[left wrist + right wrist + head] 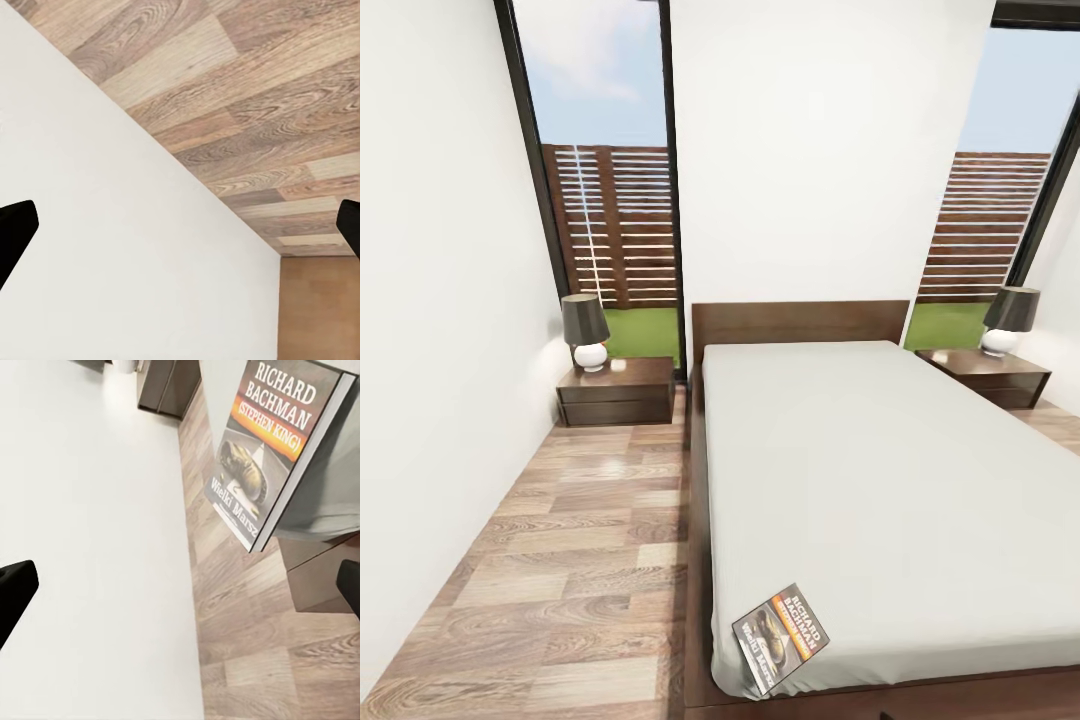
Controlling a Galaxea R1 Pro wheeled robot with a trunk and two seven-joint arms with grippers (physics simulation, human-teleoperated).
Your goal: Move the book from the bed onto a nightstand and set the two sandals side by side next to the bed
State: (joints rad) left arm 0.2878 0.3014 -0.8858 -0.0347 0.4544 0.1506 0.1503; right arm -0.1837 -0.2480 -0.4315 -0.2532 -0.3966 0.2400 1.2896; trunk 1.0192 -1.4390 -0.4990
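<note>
We see one book (782, 637), thin and small, with a dark cover, an orange band and white letters that say "Richard Bachman". It lies flat on the near left corner of the bed (880, 480), and its edge pokes a little past the mattress. In the right wrist view the book (279, 450) hangs over the wood floor (247, 637). Going from left to right in the head view, we count one white wall, one nightstand (617, 390) with one dark lamp (586, 331) on it, one tall window, the one big bed with its brown headboard, then a second nightstand (990, 376) with a second lamp (1008, 320), and another window. So we count two nightstands, two lamps, two windows, one bed and one book. The left end effector (180, 232) is spread wide, its two black fingers at both sides of its view, holding nothing, over the wall and the floor (247, 112). The right end effector (180, 592) is spread wide too, and it holds and touches nothing.
</note>
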